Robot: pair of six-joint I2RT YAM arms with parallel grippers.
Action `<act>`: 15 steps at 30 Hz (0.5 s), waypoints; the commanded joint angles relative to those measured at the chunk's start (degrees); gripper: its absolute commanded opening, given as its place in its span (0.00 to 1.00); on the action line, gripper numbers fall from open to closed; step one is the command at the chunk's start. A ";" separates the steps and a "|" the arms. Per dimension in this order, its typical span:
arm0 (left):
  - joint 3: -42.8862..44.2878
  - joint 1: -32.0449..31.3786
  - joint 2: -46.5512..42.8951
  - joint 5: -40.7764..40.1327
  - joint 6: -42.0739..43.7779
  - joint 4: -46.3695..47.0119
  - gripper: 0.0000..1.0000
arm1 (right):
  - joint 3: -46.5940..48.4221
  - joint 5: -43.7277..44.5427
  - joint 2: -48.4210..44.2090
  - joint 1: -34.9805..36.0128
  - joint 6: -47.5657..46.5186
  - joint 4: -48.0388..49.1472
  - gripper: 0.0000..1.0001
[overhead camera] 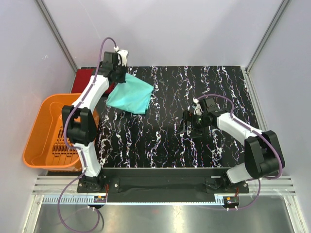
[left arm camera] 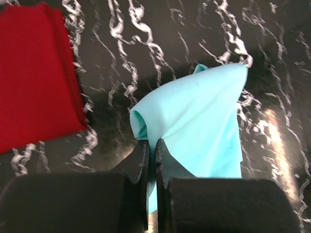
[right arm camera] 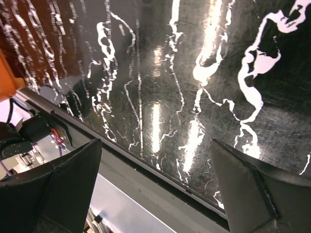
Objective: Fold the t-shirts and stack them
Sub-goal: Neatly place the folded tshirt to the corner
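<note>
- The light teal-green t-shirt [overhead camera: 130, 94] [left arm camera: 204, 121] is at the far left of the table, folded into a compact, roughly four-sided shape and raised by one corner
- In the left wrist view its gathered corner curls over just above the fingertips, and the rest of the cloth spreads away from them in a smooth sheet
- From above, the cloth slopes down and to the right from the pinched corner; whether its lower edge rests on the tabletop cannot be told
- The left gripper [overhead camera: 121, 70] [left arm camera: 151, 145] is clamped narrow on that corner, its two fingers almost meeting with the teal cloth caught between them
- The dark red t-shirt [overhead camera: 82, 77] [left arm camera: 34, 82] lies flat and folded at the far left corner of the table, left of the teal one; in the top view the left arm hides much of it
- In the left wrist view a strip of bare tabletop separates the red shirt from the teal one, so the two are not touching and not stacked
- The right gripper [overhead camera: 187, 127] [right arm camera: 155, 170] hangs low over the right half of the table, well apart from both shirts, its fingers spread wide with nothing between them
- The right wrist view shows only the tabletop and its near edge rail between those fingers
- The table [overhead camera: 218, 82] has a black top with white marbled streaks
- An orange basket [overhead camera: 41, 121] with a slatted bottom sits off the left side of the table, beside the left arm
</note>
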 commanded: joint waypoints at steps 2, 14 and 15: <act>12.41 1.56 3.07 -3.52 5.36 -4.94 0.00 | 1.59 2.31 2.53 -0.19 -0.34 0.51 1.00; 18.13 6.83 1.58 -6.34 9.23 -6.81 0.00 | 1.51 1.96 4.56 -0.19 -0.17 2.10 1.00; 17.96 7.18 1.66 -6.25 9.23 -6.54 0.00 | 1.51 1.96 4.65 -0.19 -0.43 2.01 1.00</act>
